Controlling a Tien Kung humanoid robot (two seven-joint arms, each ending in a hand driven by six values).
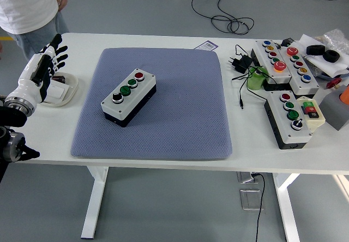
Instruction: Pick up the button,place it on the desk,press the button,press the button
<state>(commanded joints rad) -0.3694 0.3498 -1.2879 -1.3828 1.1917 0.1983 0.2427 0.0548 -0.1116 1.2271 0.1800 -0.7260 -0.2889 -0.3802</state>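
1. The left hand point(44, 67) is seen at the left edge of the table point(163, 39), raised above the surface with its fingers point(59, 50) spread and extended; nothing is held in it.
2. A shallow white dish point(61, 91) is found directly below and just beside the hand, partly covered by it.
3. The button box point(129, 96), grey-topped with black sides, is located well to the right of the hand, lying at a diagonal on the blue-grey mat point(163, 116), apart from the fingers.
4. Four buttons are carried on its lid: a red one point(139, 76) farthest from the hand's wrist side, two green ones point(125, 90) in the middle, and a black one point(116, 97) at the near end.
5. Further button boxes point(286, 62) and a black plug point(238, 63) are placed far to the right of the hand, at the table's opposite end.
6. A person in a white shirt point(27, 2) is seen standing just behind the hand, beyond the table's far left corner.
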